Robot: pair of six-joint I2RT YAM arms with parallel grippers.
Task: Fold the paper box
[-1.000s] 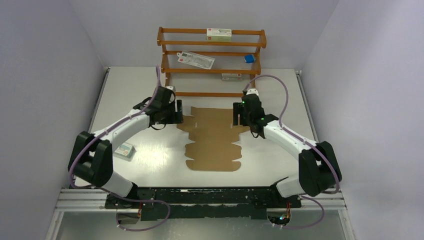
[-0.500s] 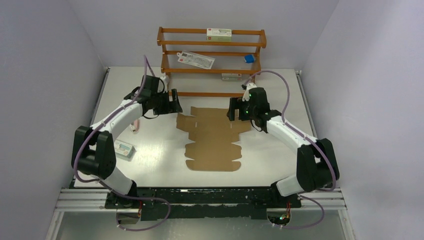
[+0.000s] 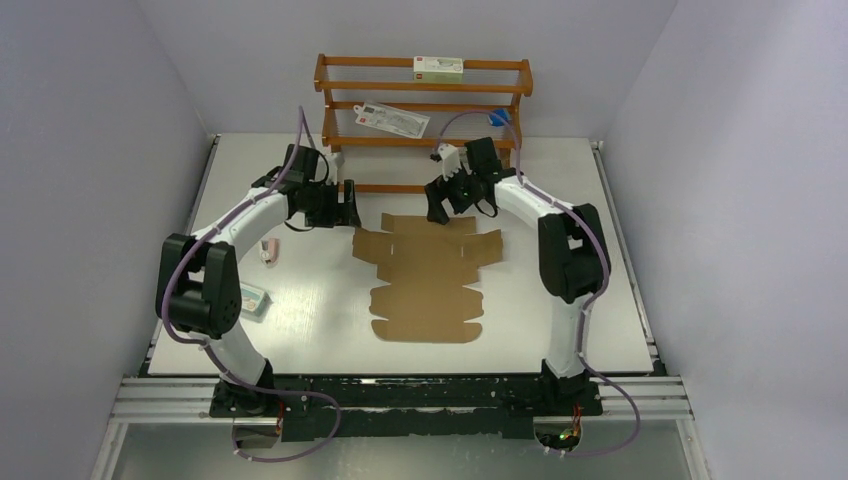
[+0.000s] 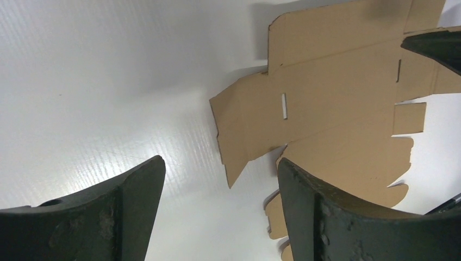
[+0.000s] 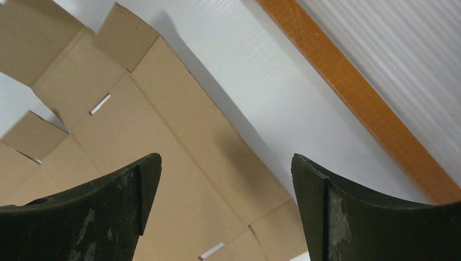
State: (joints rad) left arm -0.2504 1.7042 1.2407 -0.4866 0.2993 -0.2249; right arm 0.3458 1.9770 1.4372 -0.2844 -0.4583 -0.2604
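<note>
The paper box [image 3: 428, 275] is a flat brown die-cut cardboard sheet with flaps and slots, lying in the middle of the white table. My left gripper [image 3: 350, 213] is open and empty, well above the table off the sheet's far left corner; the left wrist view shows the sheet [image 4: 337, 92] ahead of its open jaws. My right gripper [image 3: 438, 212] is open and empty over the sheet's far edge; in the right wrist view the sheet [image 5: 163, 163] lies under its spread jaws.
A wooden rack [image 3: 424, 120] stands at the back with white cartons [image 3: 438, 66] and a blue item [image 3: 497, 117]; its bottom rail [image 5: 359, 92] is close behind the right gripper. A small carton [image 3: 250, 300] and a pink item [image 3: 267, 250] lie at the left.
My right arm has swung back and left, bringing its gripper from the sheet's right side to its far edge. My left gripper has moved away from the sheet's left flap, towards the back.
</note>
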